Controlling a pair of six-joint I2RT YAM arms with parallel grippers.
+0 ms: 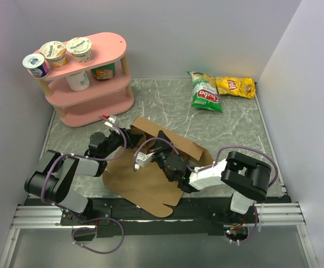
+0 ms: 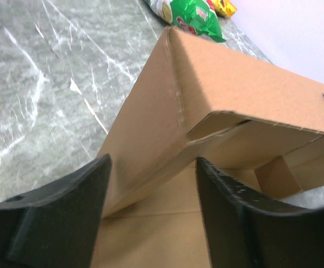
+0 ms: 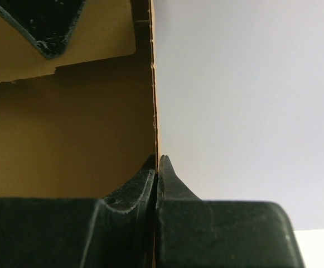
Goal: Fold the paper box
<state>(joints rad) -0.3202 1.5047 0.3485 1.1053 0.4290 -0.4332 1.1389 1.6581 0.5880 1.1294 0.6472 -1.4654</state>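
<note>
The paper box [image 1: 145,184] is a plain brown cardboard sheet lying mid-table, with its far side walls and flaps raised. My left gripper [image 1: 133,134] is at the box's far left corner. In the left wrist view it [image 2: 150,187] is open, and its fingers [image 2: 67,212] straddle a raised, creased wall of the box [image 2: 251,95]. My right gripper [image 1: 163,146] is over the middle of the box. In the right wrist view it [image 3: 157,162] is shut on the thin edge of an upright cardboard flap [image 3: 67,128].
A pink three-tier shelf [image 1: 89,84] with several yogurt cups stands at the back left. A green chip bag [image 1: 205,92] and a yellow chip bag [image 1: 235,86] lie at the back right. White walls enclose the marbled table [image 1: 234,128].
</note>
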